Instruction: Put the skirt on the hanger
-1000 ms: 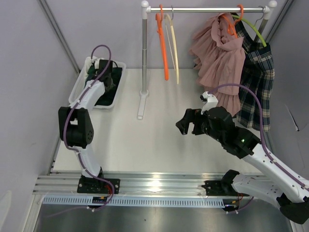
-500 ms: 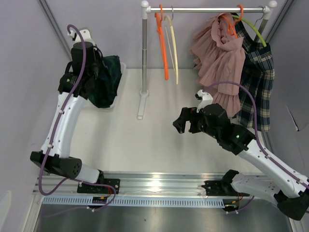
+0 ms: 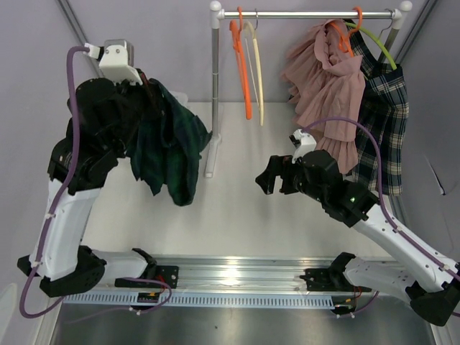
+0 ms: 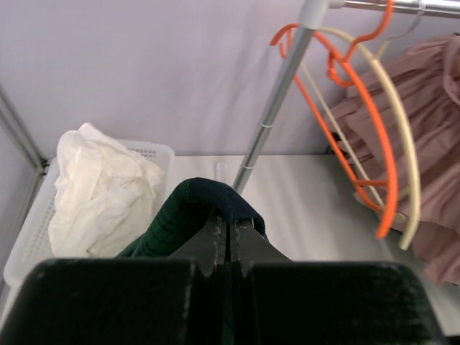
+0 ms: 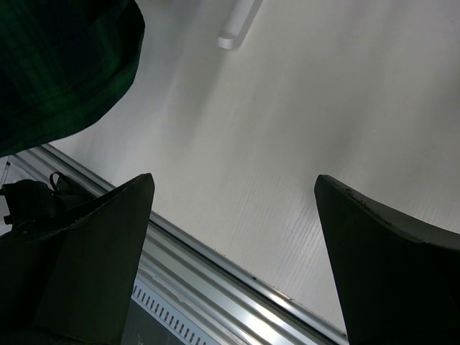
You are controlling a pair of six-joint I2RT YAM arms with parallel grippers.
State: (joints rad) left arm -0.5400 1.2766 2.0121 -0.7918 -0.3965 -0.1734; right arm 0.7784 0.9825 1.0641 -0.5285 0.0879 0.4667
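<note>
Well, our left gripper (image 4: 228, 231) is pinched shut on a fold of the dark green skirt (image 3: 169, 147), which hangs free above the table (image 3: 237, 215), away from the white tray (image 4: 159, 152). We should carry it high, keeping its hem off the rack post (image 3: 214, 79). Beyond the post, the orange hanger (image 3: 241, 68) and cream hanger (image 3: 257, 72) hang bare. Our right gripper (image 3: 273, 183), jaws wide and empty, has open room to steady one.

A robotics lab cell: plain grey panel walls (image 3: 25, 72) enclose a white table (image 3: 237, 223), with an aluminium mounting rail (image 3: 237, 273) (near edge) and a clothes rack (image 3: 302, 14) at the far side.
</note>
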